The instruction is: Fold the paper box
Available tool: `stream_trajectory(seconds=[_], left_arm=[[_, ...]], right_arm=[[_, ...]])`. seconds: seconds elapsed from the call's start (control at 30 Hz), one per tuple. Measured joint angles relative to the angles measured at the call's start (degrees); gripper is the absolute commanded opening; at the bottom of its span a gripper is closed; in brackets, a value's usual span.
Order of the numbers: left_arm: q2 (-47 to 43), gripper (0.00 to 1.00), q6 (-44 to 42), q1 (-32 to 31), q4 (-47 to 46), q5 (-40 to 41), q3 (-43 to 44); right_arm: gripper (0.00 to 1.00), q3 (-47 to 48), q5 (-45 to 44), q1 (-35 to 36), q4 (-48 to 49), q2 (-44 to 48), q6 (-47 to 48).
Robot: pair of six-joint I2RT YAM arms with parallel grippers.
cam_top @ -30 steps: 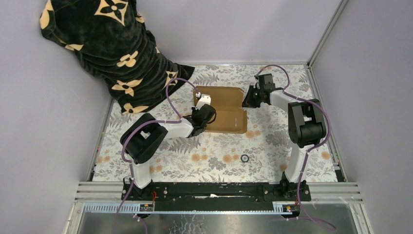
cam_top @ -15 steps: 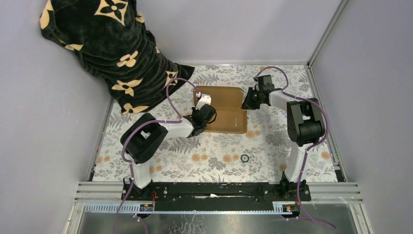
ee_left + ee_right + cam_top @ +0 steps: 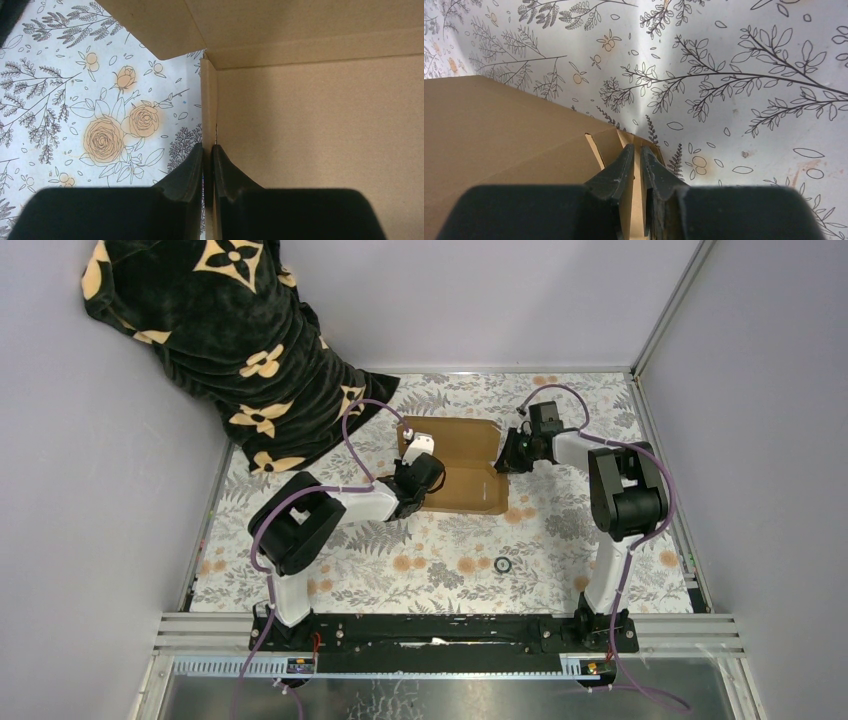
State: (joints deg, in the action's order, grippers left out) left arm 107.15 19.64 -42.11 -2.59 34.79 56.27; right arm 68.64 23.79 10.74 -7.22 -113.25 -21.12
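A small black ring lies on the floral table cover, nearer than everything else and well apart from the work. Farther in, at mid-table, the paper box lies opened out. It is somewhat longer left to right, and its main crease runs the same way. The left gripper meets its left edge, the jaws narrow and pinching a thin upturned cardboard flap edge-on. From overhead the arm hides that corner. The right gripper is at the middle of the right edge, its jaws equally narrow and clamped on a small notched tab. Both wrist views cut the box off at the frame, so its full outline shows only from above. A black blanket with tan flowers is heaped at the far left.
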Motion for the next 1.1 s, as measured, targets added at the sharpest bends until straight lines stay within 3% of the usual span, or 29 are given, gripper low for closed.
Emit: stream_trajectory(seconds=[0.5,1.1], left_arm=[[0.35,0.15,0.17,-0.9,0.5,0.72,0.28],[0.59,0.14,0.24,-1.68,1.46,1.7,0.66]], right_arm=[[0.17,-4.2,5.33,0.0,4.74,1.11,-0.94],[0.17,-10.49,7.39,-0.04,18.47,1.2,-10.12]])
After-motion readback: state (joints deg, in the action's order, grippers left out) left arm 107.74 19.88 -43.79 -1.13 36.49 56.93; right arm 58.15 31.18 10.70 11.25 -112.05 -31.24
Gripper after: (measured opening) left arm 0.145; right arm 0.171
